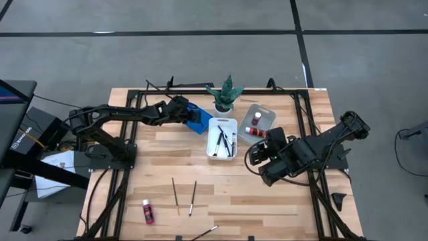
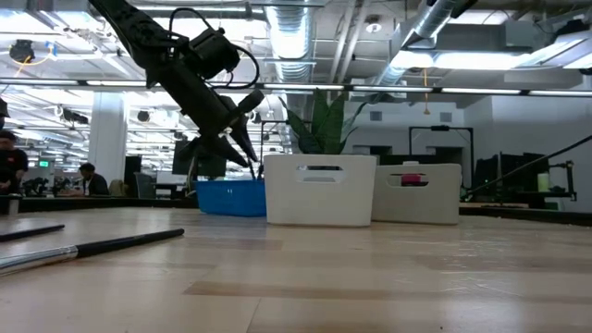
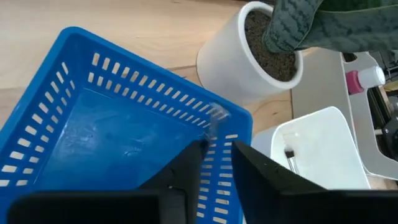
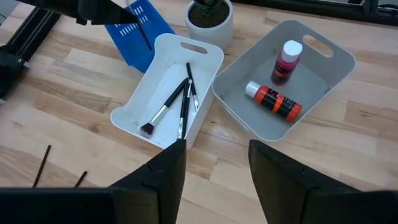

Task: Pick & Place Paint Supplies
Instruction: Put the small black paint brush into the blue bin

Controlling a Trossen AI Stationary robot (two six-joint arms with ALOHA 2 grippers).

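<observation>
Looking down on the table (image 1: 281, 201), the left gripper (image 3: 214, 155) hangs over the blue tray (image 3: 93, 124) at about 11 o'clock from the table's middle. Its fingers (image 3: 186, 174) are parted by a narrow gap, and one thin brush (image 3: 214, 115) sits in that gap pointing down into the tray. To us it looks loose rather than pinched. The right gripper (image 4: 211, 168) waits at roughly 3 o'clock, fingers partly open and holding nothing, just beside the white tray (image 1: 223, 121) at 12 and the grey tray (image 4: 336, 46) at 1. The white tray already has a few brushes in it and the grey one has two bottles. Left out on the wood are two loose brushes (image 1: 175, 194) at 7 o'clock, another at the near edge around 6, and a pink bottle (image 1: 148, 211) out at 8. On handling, we reckon the brushes are feather-light, stiff and skinny. They lie flat, so they'll roll or skid if nudged. We'd pinch one mid-handle, across its length, and stay off the bristles. The bottle looks like smooth, rigid plastic and is lying on its side, so we'd grab it across the body rather than by the cap.
</observation>
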